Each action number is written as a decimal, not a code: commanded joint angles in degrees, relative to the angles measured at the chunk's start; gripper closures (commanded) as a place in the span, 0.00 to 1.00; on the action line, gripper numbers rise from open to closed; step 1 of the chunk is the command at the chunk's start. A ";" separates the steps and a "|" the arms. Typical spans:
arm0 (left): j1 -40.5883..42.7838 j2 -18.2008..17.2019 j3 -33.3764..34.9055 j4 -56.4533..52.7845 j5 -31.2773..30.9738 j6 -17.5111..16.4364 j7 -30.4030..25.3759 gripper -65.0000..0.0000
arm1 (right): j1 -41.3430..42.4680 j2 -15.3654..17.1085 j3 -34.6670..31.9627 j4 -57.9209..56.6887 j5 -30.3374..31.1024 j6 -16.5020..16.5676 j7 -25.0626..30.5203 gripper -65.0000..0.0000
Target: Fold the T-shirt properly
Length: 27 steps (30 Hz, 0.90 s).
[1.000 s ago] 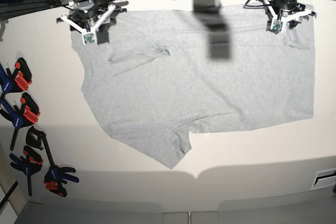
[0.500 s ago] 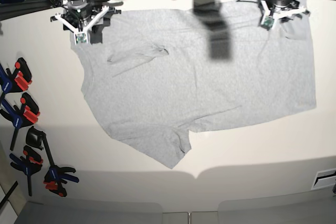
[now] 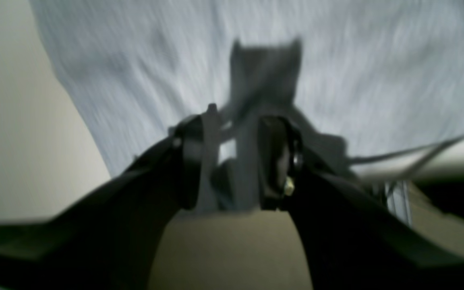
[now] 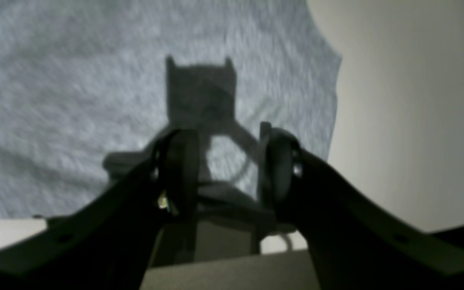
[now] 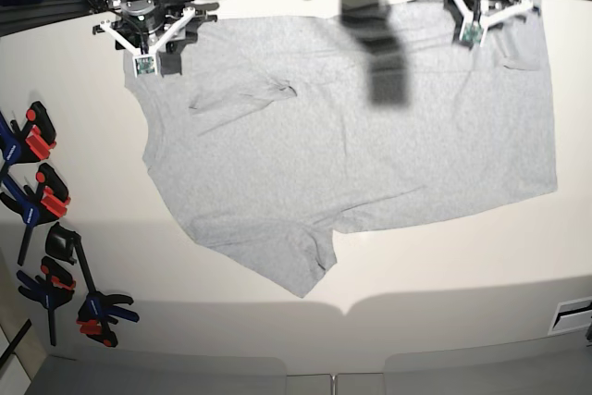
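T-shirt point(image 5: 351, 145) lies flat on table point(image 5: 462, 265), unfolded. Both arms have stayed at far edge since a second ago. Left gripper point(image 3: 234, 161), right gripper point(image 4: 224, 169): fingers apart, holding nothing. Likely resetting; no fold started.

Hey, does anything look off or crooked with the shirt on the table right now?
Yes. The T-shirt lies mostly flat, but a puckered ridge of bunched fabric sits near its upper left in the base view, and the sleeve at the bottom juts out at an angle. Nothing looks torn or spilled.
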 commanded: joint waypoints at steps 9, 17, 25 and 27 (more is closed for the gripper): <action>-1.42 -0.63 -0.87 -5.70 1.92 0.57 -2.23 0.68 | -4.57 0.50 0.31 1.14 -3.41 0.09 1.97 0.60; -1.40 -0.81 -0.98 -2.40 7.78 0.59 0.83 0.68 | -7.65 0.50 0.28 1.16 -4.76 0.00 1.38 0.60; -1.40 -0.81 -0.98 2.23 14.27 0.61 1.77 0.68 | -7.63 0.50 0.28 2.60 -4.76 0.00 -1.01 0.60; -1.40 -0.81 -0.98 2.95 17.73 0.61 2.43 0.67 | -7.63 0.50 0.28 4.04 -4.76 0.00 -2.29 0.60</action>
